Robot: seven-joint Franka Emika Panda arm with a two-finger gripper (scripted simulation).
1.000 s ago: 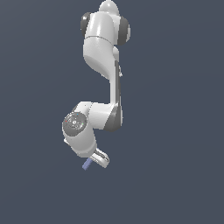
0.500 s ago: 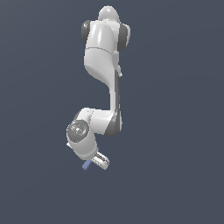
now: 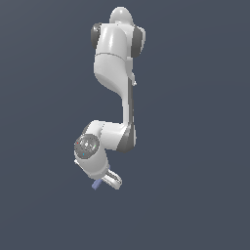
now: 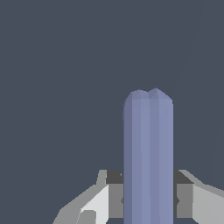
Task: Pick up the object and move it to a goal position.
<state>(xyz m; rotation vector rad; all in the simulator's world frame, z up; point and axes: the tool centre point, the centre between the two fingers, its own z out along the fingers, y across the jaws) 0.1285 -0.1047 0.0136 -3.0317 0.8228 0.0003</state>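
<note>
Over the last second the gripper (image 3: 108, 181) stays at about the same height in the exterior view, and the periwinkle-blue bar (image 3: 96, 185) stays with it.

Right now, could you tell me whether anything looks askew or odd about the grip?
Nothing stands out. The bar sits straight between the gripper fingers, one end sticking out past them; the exterior view shows that end beside the gripper.

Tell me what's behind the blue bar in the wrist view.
Behind the blue bar there is only plain dark background. The fingers flank its lower part on both sides; the bar covers the stretch between them, so whatever lies there stays hidden.
</note>
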